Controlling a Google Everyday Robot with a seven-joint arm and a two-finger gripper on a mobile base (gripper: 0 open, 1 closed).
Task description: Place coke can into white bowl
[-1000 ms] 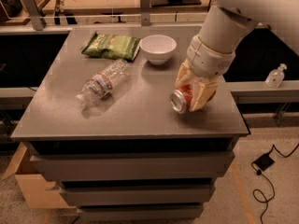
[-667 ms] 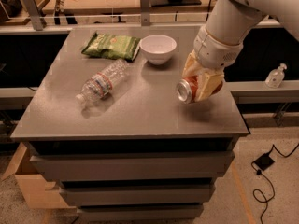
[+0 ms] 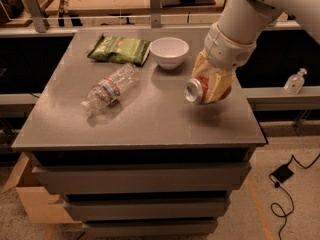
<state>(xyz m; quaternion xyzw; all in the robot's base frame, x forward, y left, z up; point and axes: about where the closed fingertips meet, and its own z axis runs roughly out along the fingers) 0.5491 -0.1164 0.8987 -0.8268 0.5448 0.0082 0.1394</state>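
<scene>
My gripper is shut on the coke can, an orange-red can held on its side with its silver end facing front-left. It hangs a little above the right part of the grey table. The white bowl stands upright on the table, behind and to the left of the can, apart from it. The beige fingers wrap over most of the can's body.
A clear plastic water bottle with a red label lies on its side at the table's left middle. A green snack bag lies at the back, left of the bowl. A small bottle stands on a ledge at right.
The gripper has lifted the coke can off the table and carried it up and toward the back, closer to the white bowl.
</scene>
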